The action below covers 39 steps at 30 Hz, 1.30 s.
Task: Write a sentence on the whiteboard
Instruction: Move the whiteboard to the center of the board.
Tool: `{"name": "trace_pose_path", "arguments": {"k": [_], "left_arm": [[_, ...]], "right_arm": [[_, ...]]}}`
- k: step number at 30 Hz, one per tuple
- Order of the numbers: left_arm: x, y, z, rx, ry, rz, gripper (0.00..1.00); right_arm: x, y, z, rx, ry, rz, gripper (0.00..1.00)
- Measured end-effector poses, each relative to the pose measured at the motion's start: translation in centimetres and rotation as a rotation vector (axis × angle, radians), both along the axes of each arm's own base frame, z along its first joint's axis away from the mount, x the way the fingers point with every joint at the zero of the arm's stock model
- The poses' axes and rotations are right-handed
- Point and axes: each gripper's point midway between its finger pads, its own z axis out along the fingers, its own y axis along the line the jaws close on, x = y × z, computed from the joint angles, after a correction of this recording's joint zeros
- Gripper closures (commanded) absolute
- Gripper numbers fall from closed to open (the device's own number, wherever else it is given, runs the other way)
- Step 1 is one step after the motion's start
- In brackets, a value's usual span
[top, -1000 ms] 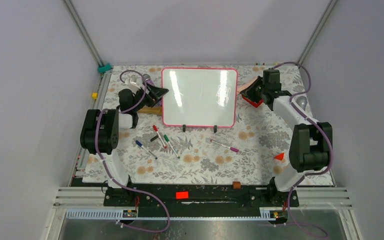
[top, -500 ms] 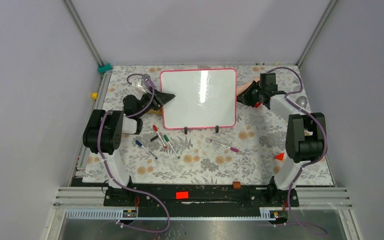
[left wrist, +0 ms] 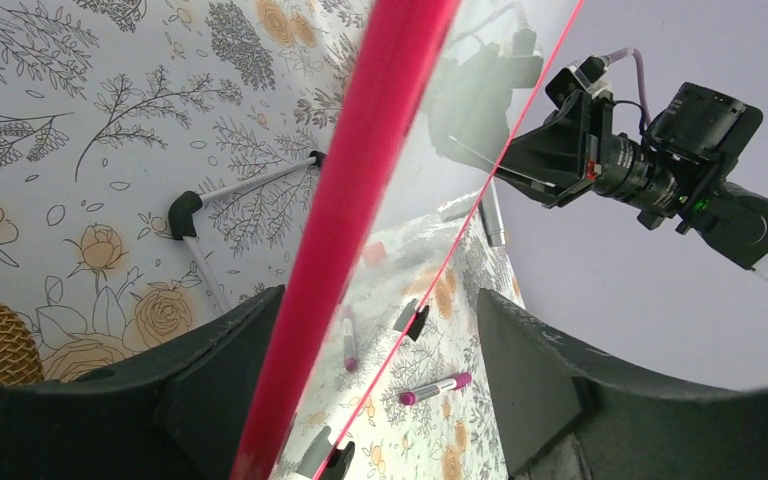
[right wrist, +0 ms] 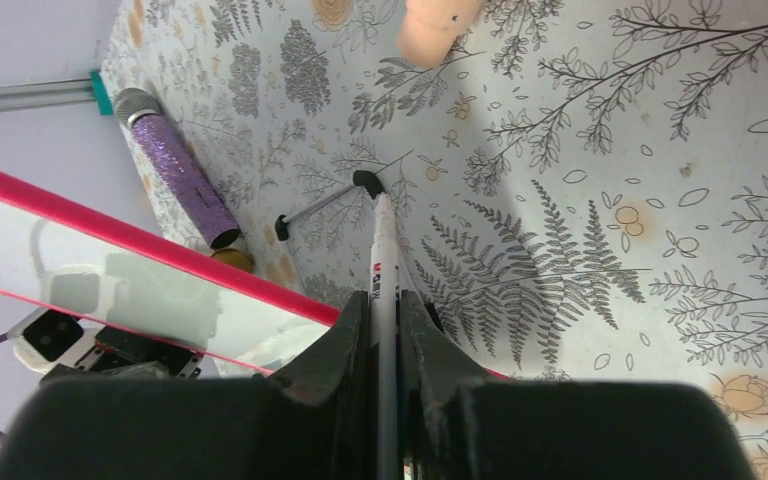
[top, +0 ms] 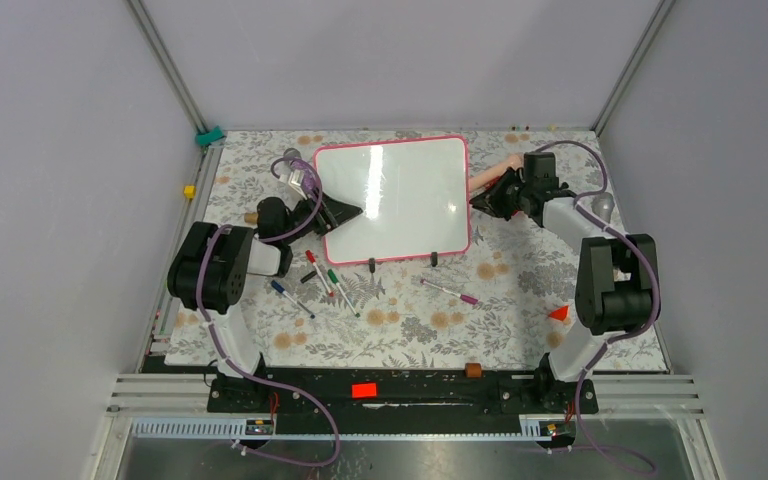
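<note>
The whiteboard (top: 390, 195) stands on two small black feet at the back of the table, slightly skewed, with its top right corner the higher one. Its face shows only glare; the sentence is not in view. My left gripper (top: 352, 212) is open, and its jaws straddle the board's left edge. In the left wrist view the pink frame (left wrist: 360, 200) runs close by the left finger, and the right finger stands well apart. My right gripper (top: 478, 201) is at the board's right edge, shut on a white marker (right wrist: 384, 280) that points away past the frame.
Red and green markers (top: 325, 275), a blue pen (top: 290, 298) and a magenta pen (top: 448, 291) lie on the floral cloth in front of the board. A purple glitter microphone (right wrist: 178, 170) lies behind it. A red cone (top: 558, 313) sits near the right arm.
The board has turned slightly counter-clockwise. My left gripper moved right onto its left edge, jaws a little narrower. My right gripper dropped toward the board's right edge, still gripping the marker.
</note>
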Motion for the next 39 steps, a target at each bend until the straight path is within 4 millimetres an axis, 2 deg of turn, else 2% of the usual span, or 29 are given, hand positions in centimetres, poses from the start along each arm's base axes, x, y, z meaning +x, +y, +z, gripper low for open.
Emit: {"name": "trace_pose_path", "arguments": {"k": [6,10,13,19,26,34,39], "left_arm": [[-0.2,0.0,0.1,0.025,-0.007,-0.005,0.29],[-0.1,0.3,-0.1,0.034,-0.004,0.002,0.29],[0.0,0.6,-0.2,0.037,0.001,0.005,0.29],[0.1,0.9,-0.2,0.039,-0.003,0.012,0.33],[0.1,0.7,0.7,0.021,-0.031,-0.02,0.35],[-0.5,-0.4,0.6,0.033,-0.044,-0.056,0.36],[-1.2,-1.6,0.3,0.044,-0.045,-0.088,0.36]], "right_arm": [[0.7,-0.1,1.0,0.062,-0.017,-0.009,1.0],[2.9,0.7,1.5,0.128,-0.025,0.014,1.0],[4.4,1.6,1.3,0.186,-0.026,0.037,1.0],[5.5,3.0,0.2,0.305,0.017,0.071,1.0],[5.9,4.2,1.9,0.43,-0.014,0.099,1.0],[4.1,4.3,0.4,0.485,0.033,0.09,1.0],[3.2,4.2,0.5,0.51,0.039,0.092,1.0]]}}
